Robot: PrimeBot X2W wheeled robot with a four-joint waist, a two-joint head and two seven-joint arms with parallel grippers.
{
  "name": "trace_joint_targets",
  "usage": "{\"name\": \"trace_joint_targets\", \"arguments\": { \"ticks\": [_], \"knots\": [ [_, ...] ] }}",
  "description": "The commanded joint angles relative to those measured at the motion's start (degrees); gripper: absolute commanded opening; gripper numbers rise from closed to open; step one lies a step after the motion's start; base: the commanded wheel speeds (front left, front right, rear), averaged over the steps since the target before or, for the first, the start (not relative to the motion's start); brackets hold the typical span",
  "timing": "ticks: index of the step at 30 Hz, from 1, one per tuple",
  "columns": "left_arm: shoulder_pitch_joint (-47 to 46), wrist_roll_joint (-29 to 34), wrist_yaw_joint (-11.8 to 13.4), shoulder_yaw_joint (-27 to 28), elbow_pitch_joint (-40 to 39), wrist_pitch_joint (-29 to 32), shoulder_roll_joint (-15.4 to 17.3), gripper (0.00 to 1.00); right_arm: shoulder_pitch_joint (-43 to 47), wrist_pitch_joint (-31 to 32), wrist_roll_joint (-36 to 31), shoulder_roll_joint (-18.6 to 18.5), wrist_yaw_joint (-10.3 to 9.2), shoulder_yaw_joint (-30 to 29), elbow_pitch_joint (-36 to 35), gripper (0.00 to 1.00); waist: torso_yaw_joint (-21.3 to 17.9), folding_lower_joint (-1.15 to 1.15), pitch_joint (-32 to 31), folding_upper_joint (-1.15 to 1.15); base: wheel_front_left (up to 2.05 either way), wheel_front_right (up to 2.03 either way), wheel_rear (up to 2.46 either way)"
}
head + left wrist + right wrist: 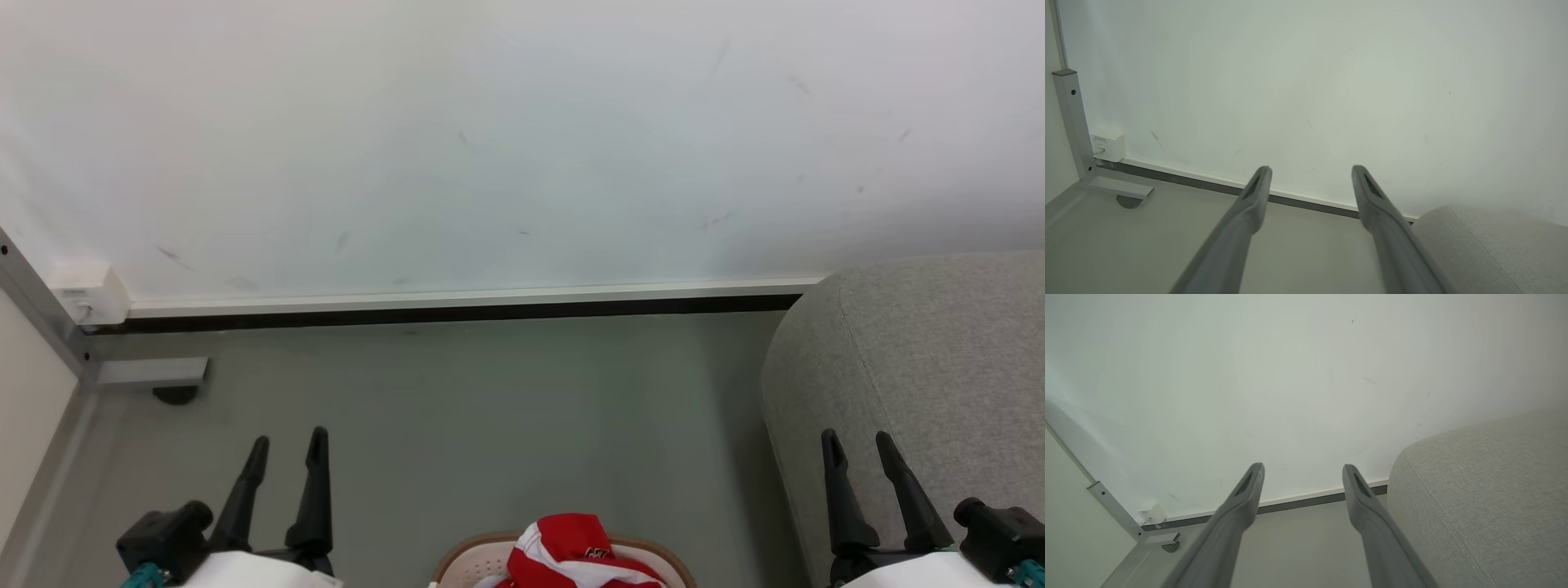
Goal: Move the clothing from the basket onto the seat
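The left claw [289, 437] is hovering over the grey floor [490, 408] and the right claw [856, 435] beside the grey seat [939, 367], both spread apart and gripping nothing. The red-and-white clothing [571, 547] is lying heaped in the basket [472, 565] between them.

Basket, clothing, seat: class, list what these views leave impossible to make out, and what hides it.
- basket: head view, bottom edge cuts off all but its far end.
- clothing: head view, same edge hides the rest; garment count unknowable.
- logo: head view, too small to read.
- seat: all views, frame edges cut it off.
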Motion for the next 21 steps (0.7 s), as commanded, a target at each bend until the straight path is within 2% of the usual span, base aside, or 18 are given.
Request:
{"name": "trace_joint_targets", "arguments": {
  "ticks": [1,21],
  "knots": [
    [0.0,1.7,0.1,-0.1,-0.3,-0.8,0.6,1.0,-1.0,-0.4,-1.4,0.1,-0.08,0.0,-0.5,1.0,0.0,0.0,0.0,0.0,0.0,0.0,0.0],
    [0.9,10.7,0.0,-0.3,-0.5,-3.2,0.2,1.0,-0.5,-1.9,-9.7,1.0,-0.1,0.2,-0.3,1.0,-0.6,0.0,-0.3,0.0,0.0,0.0,0.0]
  ]
}}
